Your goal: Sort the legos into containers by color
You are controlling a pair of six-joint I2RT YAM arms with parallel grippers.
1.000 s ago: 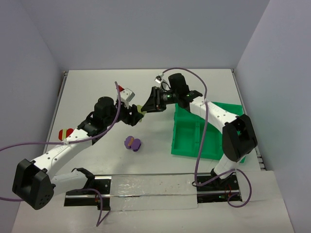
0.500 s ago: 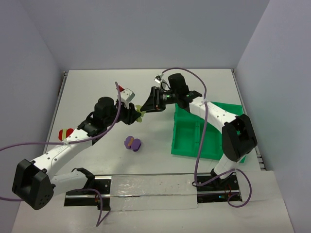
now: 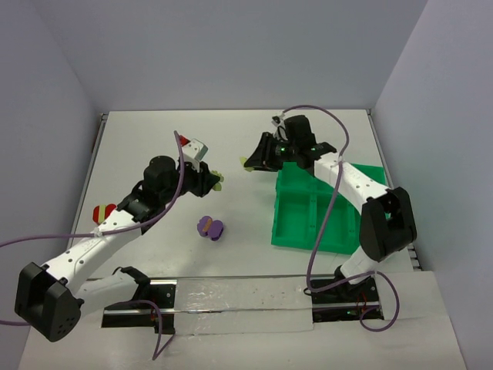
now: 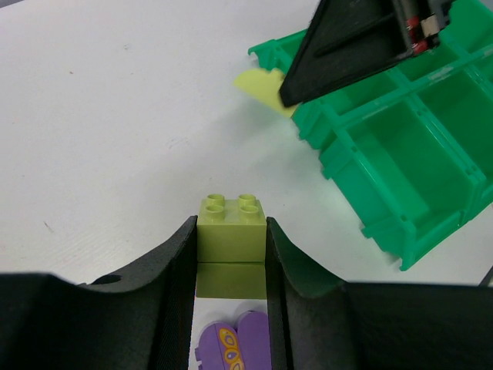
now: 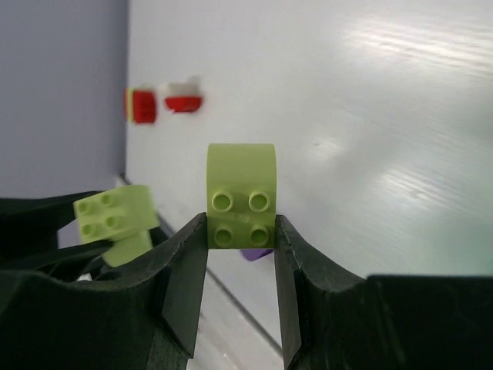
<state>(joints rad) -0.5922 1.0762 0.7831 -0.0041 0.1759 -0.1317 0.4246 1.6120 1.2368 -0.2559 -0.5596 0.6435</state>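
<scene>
My left gripper (image 3: 213,182) is shut on a yellow-green brick (image 4: 231,235), held above the table left of the green tray (image 3: 296,223). My right gripper (image 3: 252,162) is shut on a second yellow-green brick (image 5: 240,193), held near the tray's far left corner. The two grippers are apart, with a small gap between their bricks. In the right wrist view the left gripper's brick (image 5: 113,219) shows at lower left. A purple lego (image 3: 209,227) lies on the table below the left gripper and shows in the left wrist view (image 4: 235,347). Red legos (image 3: 102,211) lie at the far left.
The tray's compartments (image 4: 408,154) show nothing inside where visible. The right arm reaches over the tray's far edge. Purple cables hang from both arms. Red legos also show far off in the right wrist view (image 5: 140,105). A grey wall stands on each side.
The two grippers met at one yellow-green stack and have pulled apart. The right gripper has moved right and back with one brick. The left gripper keeps the other.
</scene>
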